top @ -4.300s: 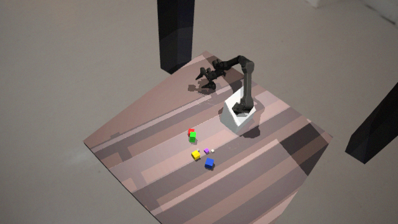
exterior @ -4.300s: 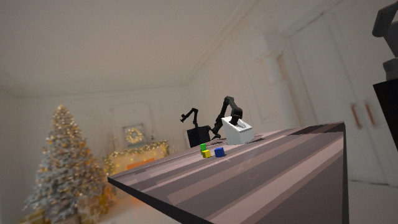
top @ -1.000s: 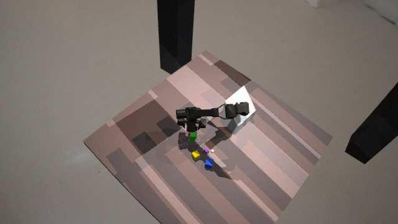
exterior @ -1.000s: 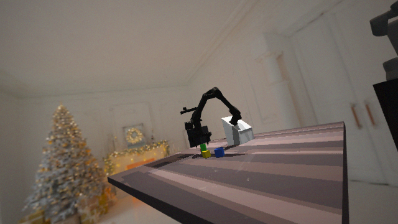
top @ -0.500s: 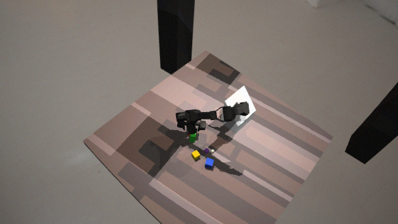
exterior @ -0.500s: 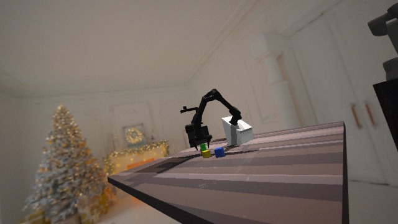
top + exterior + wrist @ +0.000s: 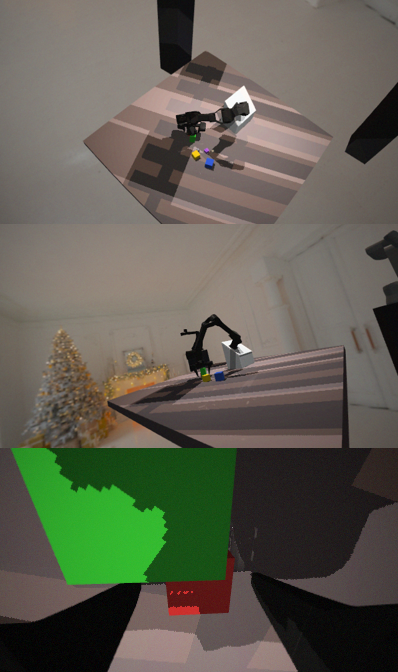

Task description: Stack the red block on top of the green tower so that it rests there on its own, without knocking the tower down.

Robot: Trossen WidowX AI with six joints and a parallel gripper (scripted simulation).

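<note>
The green tower (image 7: 193,138) (image 7: 203,371) (image 7: 125,513) stands on the striped table (image 7: 249,186), and in the wrist view it fills the upper left, very close. The red block (image 7: 200,595) lies on the table just beside the tower, in shadow, between my two fingers. It is hidden in the top and exterior views. My gripper (image 7: 191,130) (image 7: 203,370) (image 7: 197,579) is open and empty. It is low over the table, with its fingers on either side of the red block and the tower's base.
A yellow block (image 7: 195,154) (image 7: 206,378), a small purple block (image 7: 206,150) and a blue block (image 7: 209,163) (image 7: 219,376) lie close in front of the tower. The arm's white base box (image 7: 237,98) (image 7: 236,356) stands behind. Dark pillars (image 7: 175,34) (image 7: 373,130) stand off the table.
</note>
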